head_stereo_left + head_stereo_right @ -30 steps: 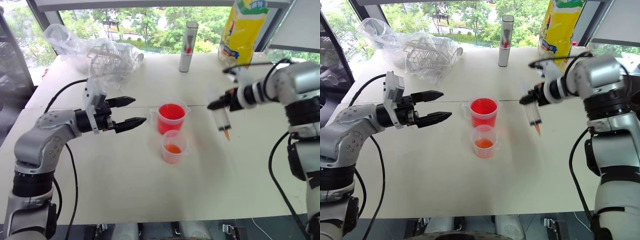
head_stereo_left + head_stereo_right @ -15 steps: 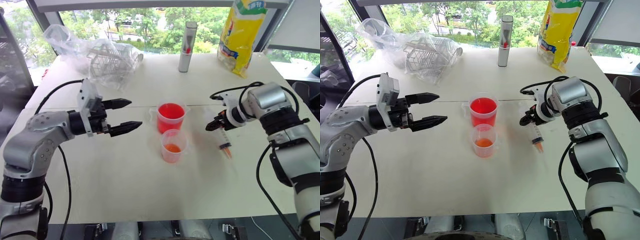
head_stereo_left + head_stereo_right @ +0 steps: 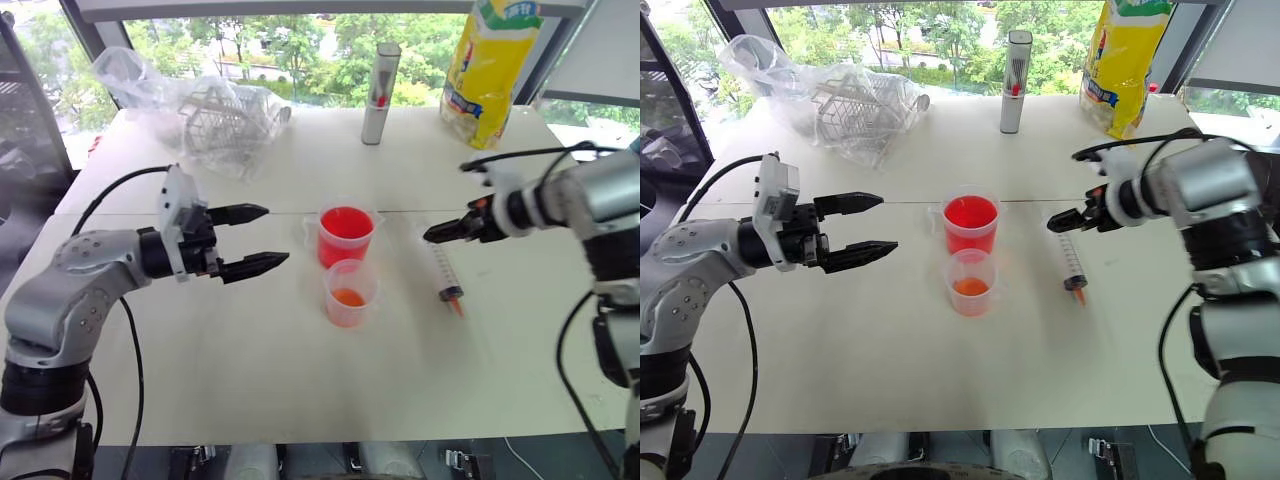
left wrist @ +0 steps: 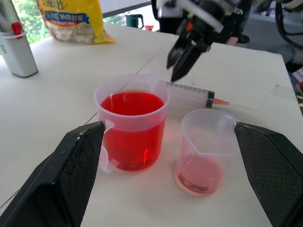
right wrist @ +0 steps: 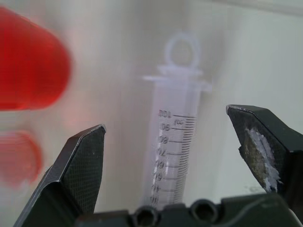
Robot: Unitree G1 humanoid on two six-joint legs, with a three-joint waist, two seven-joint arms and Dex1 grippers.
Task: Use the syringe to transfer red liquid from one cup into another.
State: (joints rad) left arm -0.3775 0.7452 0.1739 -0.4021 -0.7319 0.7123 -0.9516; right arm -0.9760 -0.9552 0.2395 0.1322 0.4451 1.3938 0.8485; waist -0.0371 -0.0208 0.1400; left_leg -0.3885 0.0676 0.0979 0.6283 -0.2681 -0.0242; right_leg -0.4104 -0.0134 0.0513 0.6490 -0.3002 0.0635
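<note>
The syringe (image 3: 445,272) lies flat on the white table (image 3: 250,380), right of both cups, its reddish-orange tip toward the near edge. My right gripper (image 3: 440,233) hovers open just above the plunger end, apart from it; in the right wrist view the scale-marked barrel (image 5: 175,142) shows between the spread fingers (image 5: 80,165). The wider cup (image 3: 345,235) holds red liquid (image 4: 131,104). Directly in front of it stands the small colourless cup (image 3: 349,292) with a little orange-red liquid at the bottom. My left gripper (image 3: 275,236) is open and level, left of the cups, holding nothing.
A grey upright cylinder with a red mark (image 3: 377,93) and a yellow bag (image 3: 490,65) stand at the far edge by the window. A clear plastic bag over a wire rack (image 3: 215,110) lies at the far left.
My right gripper brought the syringe down onto the table, opened, and lifted off it. The syringe now lies free. The left arm has stayed put.
</note>
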